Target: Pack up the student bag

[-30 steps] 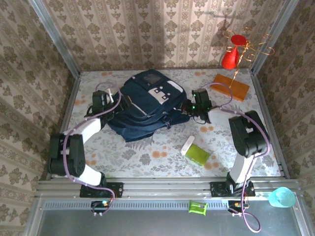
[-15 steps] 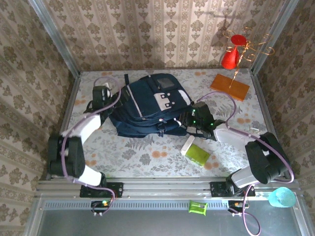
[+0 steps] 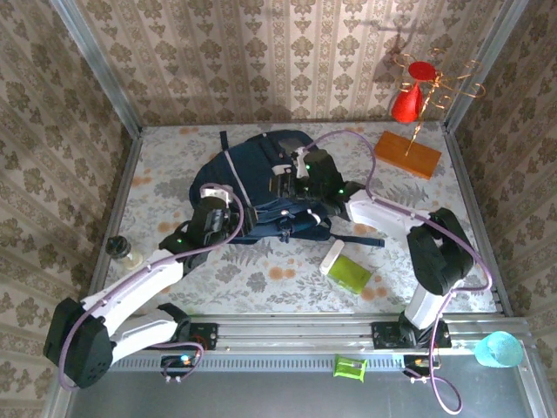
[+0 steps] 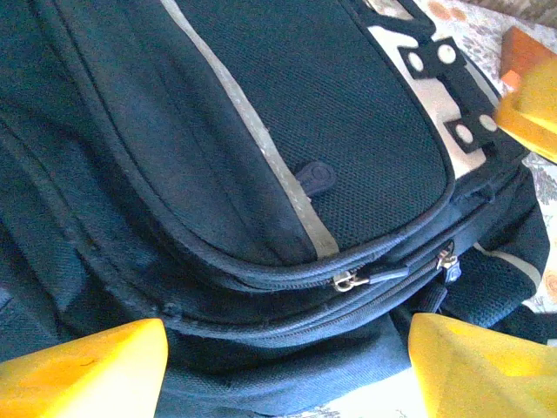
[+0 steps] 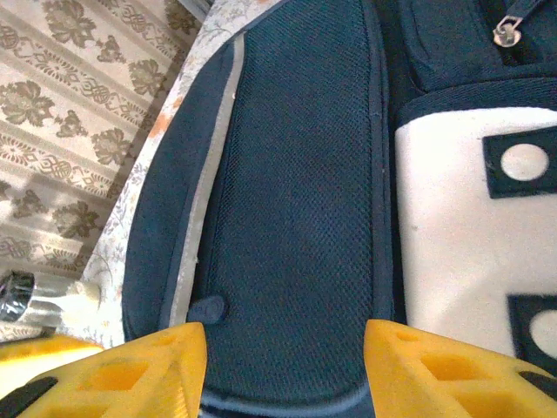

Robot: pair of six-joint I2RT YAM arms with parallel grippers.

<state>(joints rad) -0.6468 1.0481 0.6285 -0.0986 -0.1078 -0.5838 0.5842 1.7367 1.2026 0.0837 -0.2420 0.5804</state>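
The student bag (image 3: pixel 257 174), a dark navy backpack with a white-grey buckle patch (image 3: pixel 283 178), lies flat mid-table. My left gripper (image 3: pixel 233 216) sits at its near-left edge. In the left wrist view the yellow fingers (image 4: pixel 83 366) stand wide apart over the bag (image 4: pixel 261 131), by its zipper pull (image 4: pixel 348 280); the left gripper (image 4: pixel 287 374) is open and holds nothing. My right gripper (image 3: pixel 294 174) hovers over the bag's top. The right gripper (image 5: pixel 283 370) is open above the mesh front pocket (image 5: pixel 296 200), beside the patch (image 5: pixel 452 218).
A green pouch (image 3: pixel 352 273) and a white item (image 3: pixel 332 258) lie near the front right. An orange block (image 3: pixel 409 154) and a red cone on a wire stand (image 3: pixel 407 100) sit back right. A small bottle (image 3: pixel 122 251) stands at the left edge.
The left arm swung from the bag's far-left side to its near-left edge. The right arm moved from the bag's right side up over its top, and its jaws opened.
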